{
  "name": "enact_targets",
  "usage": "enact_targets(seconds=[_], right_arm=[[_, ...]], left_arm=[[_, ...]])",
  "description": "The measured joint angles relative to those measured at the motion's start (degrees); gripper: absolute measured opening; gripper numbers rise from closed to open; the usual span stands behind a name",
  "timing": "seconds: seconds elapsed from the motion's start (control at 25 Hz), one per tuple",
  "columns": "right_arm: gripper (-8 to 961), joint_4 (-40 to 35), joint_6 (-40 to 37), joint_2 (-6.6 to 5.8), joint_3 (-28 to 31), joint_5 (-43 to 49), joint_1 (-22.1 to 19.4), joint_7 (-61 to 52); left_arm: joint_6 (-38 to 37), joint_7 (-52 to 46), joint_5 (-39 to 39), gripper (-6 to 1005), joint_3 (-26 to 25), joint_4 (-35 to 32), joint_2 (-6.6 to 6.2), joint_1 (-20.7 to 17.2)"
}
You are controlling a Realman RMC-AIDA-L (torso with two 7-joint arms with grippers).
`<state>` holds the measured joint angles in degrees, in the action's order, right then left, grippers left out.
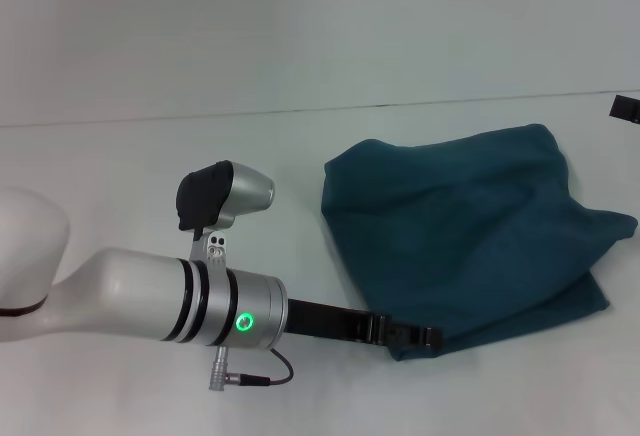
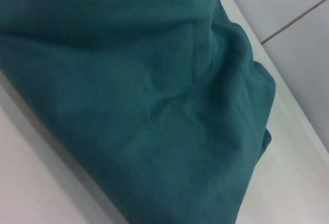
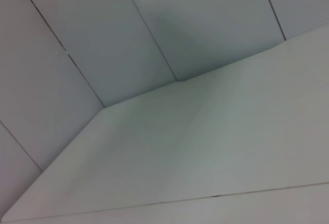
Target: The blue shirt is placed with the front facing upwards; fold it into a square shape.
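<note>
Left gripper (image 1: 425, 337) touches the near edge of the blue shirt (image 1: 460, 226); finger state cannot be told. Shirt lies bunched toward the table's (image 1: 150, 156) right side.

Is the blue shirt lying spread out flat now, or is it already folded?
Folded: the blue shirt lies doubled in layers, no sleeves or lettering showing. The left gripper is at its near edge.

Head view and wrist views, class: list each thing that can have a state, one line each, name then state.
blue shirt: folded over into a rumpled bundle, lettering not showing, lying on the table, not yet square.
left gripper: at the shirt's near edge, low on the table.
right gripper: only a dark tip at the head view's right edge might be it.
table: white, bearing the shirt.
</note>
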<state>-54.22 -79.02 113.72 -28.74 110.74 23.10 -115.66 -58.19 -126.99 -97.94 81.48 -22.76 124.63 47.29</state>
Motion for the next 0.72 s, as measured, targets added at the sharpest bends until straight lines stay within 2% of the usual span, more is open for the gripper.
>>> enact_targets(seconds=[0.52,0.64,0.72], right_arm=[[921,0.0,0.0,0.0,0.2,-0.2,-0.1,0.0],[920,0.0,0.1,0.0,0.3,-0.2,-0.1,0.0],[920,0.0,0.1,0.0,0.3,-0.2,0.0,0.0]], left_arm=[[3.7,0.3,-0.3,903,1.8,-0.5,0.0,0.5],[4.2,0.1,-0.6,698,2.5,-0.5,0.0,0.7],[4.4,-0.1,-0.6,611,2.9,-0.6,0.0,0.9]])
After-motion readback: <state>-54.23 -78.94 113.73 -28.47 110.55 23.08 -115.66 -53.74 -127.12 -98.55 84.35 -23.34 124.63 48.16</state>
